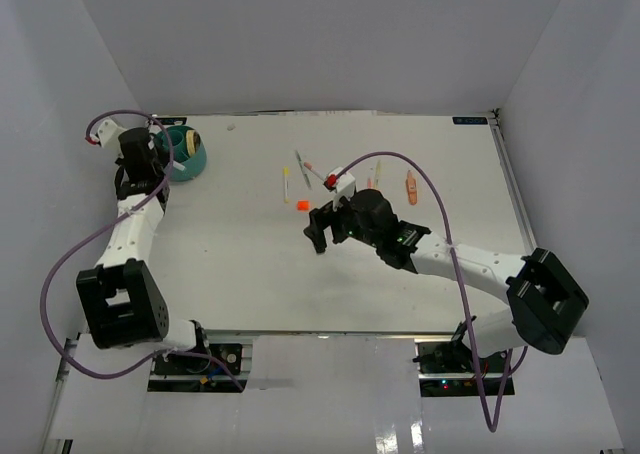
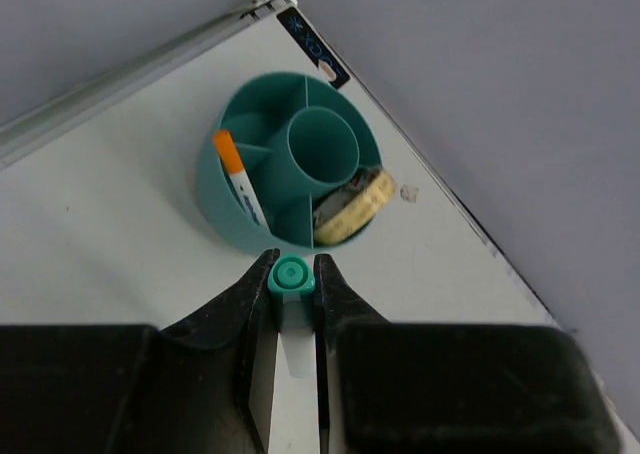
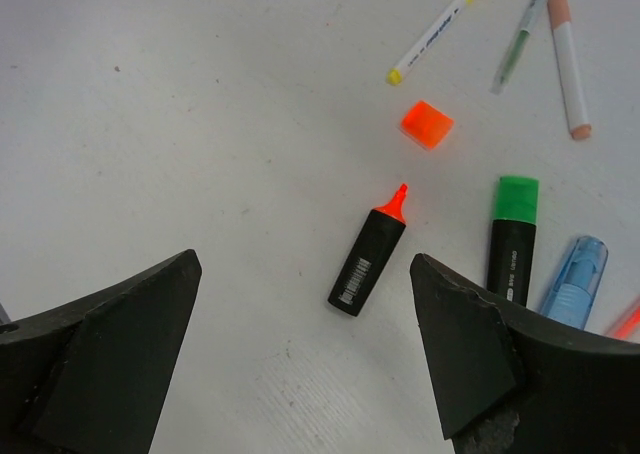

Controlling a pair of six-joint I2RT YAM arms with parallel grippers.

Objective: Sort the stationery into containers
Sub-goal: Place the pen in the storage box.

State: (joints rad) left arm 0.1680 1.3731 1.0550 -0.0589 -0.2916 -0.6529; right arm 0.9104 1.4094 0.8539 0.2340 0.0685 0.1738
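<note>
**Mia:** Where is the teal cup (image 2: 225, 202)?

**Ben:** In the left wrist view it sits in the upper middle of the picture. In the top view it is at the upper left, near the far corner of the white table (image 1: 240, 269).

**Mia:** What is inside it?

**Ben:** A white marker (image 2: 240, 177) with an orange cap leans in a left part. A tan ring (image 2: 352, 206) lies in a lower right part. The round middle tube looks bare.

**Mia:** What is the left gripper (image 2: 294, 272) doing?

**Ben:** Its two black fingers pinch a pen with a teal cap (image 2: 291, 277). The pen's end is just below the cup in the picture.

**Mia:** And the right gripper (image 3: 305, 274)?

**Ben:** Its fingers are spread wide with nothing in them. Between them on the table lies a black highlighter (image 3: 362, 266) with a bare orange tip. Its orange cap (image 3: 427, 124) lies apart, above it.

**Mia:** What else is there?

**Ben:** At the right, a green highlighter (image 3: 514, 239) lies beside a blue one (image 3: 572, 279). At the upper right lie a yellow pen (image 3: 438, 26), a thin green pen (image 3: 520, 36) and a peach pen (image 3: 568, 62).
</note>
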